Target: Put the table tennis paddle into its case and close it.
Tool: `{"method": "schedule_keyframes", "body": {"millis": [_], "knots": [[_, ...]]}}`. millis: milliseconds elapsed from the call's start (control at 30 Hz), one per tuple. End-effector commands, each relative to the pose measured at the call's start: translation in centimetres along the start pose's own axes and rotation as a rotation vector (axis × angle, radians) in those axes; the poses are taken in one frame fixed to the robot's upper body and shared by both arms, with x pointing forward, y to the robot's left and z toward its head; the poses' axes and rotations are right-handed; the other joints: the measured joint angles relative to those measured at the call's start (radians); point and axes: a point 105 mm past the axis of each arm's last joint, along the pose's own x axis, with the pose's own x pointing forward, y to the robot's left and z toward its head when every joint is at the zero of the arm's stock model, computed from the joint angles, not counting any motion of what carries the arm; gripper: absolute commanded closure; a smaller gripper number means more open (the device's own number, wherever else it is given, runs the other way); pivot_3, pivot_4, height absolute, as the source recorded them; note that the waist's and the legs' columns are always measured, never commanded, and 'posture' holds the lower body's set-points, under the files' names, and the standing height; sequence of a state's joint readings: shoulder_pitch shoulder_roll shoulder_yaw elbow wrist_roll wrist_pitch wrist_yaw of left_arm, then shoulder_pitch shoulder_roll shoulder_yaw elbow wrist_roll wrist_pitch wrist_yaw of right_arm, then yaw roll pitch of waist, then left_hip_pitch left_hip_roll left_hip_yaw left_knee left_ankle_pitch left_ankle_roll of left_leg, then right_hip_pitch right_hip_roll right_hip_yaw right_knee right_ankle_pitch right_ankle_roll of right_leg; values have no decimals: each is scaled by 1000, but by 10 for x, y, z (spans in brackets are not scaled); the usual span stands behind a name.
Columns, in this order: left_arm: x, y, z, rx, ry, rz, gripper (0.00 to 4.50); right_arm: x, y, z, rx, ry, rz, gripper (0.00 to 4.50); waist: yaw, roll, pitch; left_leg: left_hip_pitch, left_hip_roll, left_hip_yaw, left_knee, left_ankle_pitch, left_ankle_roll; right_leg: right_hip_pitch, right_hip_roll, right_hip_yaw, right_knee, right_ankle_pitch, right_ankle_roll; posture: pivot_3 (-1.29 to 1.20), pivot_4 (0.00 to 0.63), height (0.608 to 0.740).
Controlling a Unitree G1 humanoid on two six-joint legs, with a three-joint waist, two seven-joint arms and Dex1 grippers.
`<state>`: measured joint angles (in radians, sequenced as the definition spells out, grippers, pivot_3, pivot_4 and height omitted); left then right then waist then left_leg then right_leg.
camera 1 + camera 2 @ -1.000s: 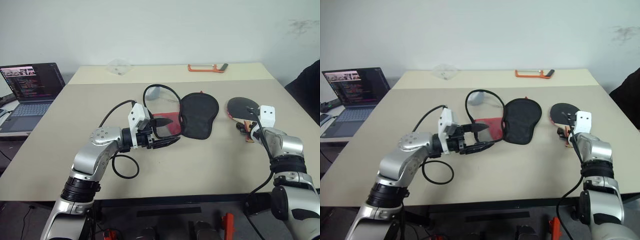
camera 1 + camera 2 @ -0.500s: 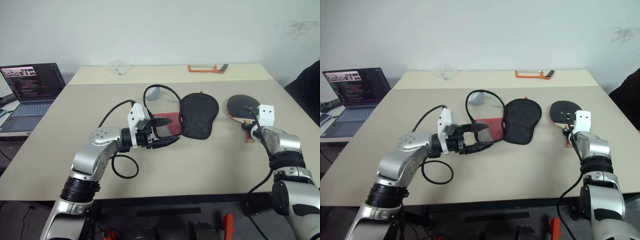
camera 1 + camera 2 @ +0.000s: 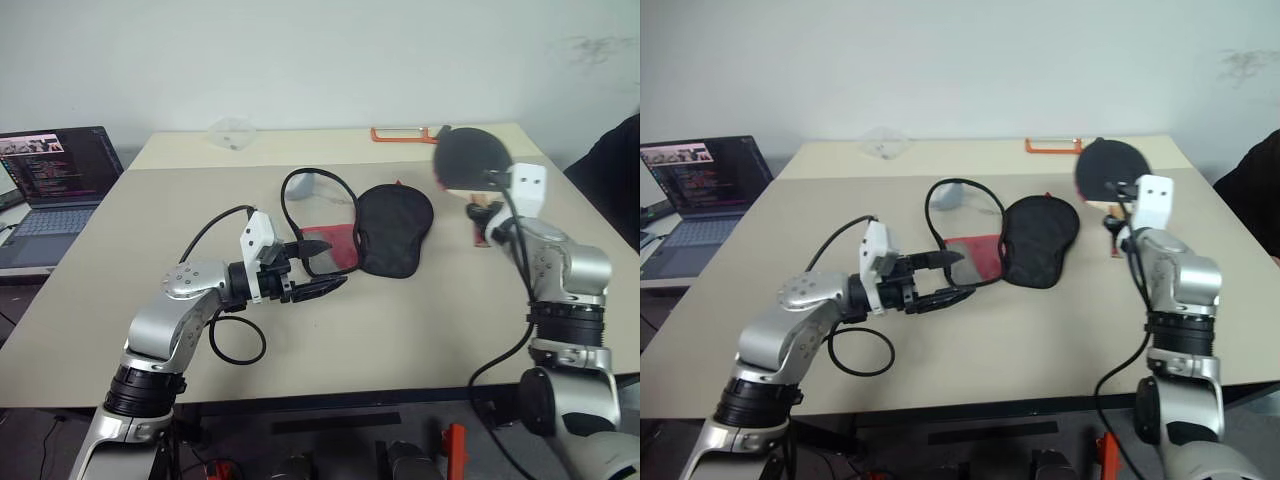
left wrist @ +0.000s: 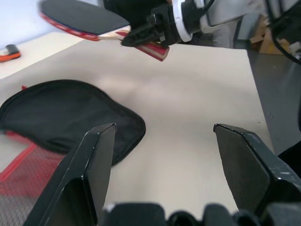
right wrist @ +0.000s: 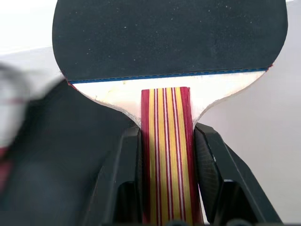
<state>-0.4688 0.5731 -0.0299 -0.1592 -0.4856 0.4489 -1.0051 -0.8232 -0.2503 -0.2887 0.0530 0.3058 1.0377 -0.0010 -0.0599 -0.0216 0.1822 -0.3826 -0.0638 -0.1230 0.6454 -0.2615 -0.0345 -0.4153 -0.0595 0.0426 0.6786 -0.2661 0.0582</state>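
Light: bright, even, soft indoor; shadows: faint under the case (image 3: 396, 232)
Blur: paddle (image 4: 84, 18) smeared; fingers (image 4: 94, 165) soft

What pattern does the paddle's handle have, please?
Red and light wood stripes running lengthwise along the handle of the paddle, best in the right wrist view.

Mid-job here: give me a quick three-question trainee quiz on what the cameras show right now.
1. True or false: the table tennis paddle lies flat on the table.
2. Which gripper has empty, open jaws: A left gripper, B right gripper?
3. Fill in: the right fingers clamp the paddle by its ____.

Key:
1. False; it is lifted clear of the table.
2. A; it hovers open beside the case.
3. Handle.
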Motion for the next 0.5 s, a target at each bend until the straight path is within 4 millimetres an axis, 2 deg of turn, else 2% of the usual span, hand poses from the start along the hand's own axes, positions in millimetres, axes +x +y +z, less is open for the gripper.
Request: {"method": "schedule_keyframes", "body": {"millis": [33,167,500], "knots": [[-12,7,11,61,-7,34,874,-6,32,9,30,-40,38,3350,4,0,0,0,0,0,0,0,0,0,0,0,0,0,-1,0,150,740],[-13,11,12,67,-6,45,874,7,51,-5,50,-18,41,3350,10,0,0,0,0,0,0,0,0,-1,0,0,0,1,-1,0,150,740],[-8,6,11,65,-16,36,874,39,60,-34,38,45,10,3350,3,0,0,-1,1,2,0,0,0,-3,1,1,0,1,-2,0,150,740]]}}
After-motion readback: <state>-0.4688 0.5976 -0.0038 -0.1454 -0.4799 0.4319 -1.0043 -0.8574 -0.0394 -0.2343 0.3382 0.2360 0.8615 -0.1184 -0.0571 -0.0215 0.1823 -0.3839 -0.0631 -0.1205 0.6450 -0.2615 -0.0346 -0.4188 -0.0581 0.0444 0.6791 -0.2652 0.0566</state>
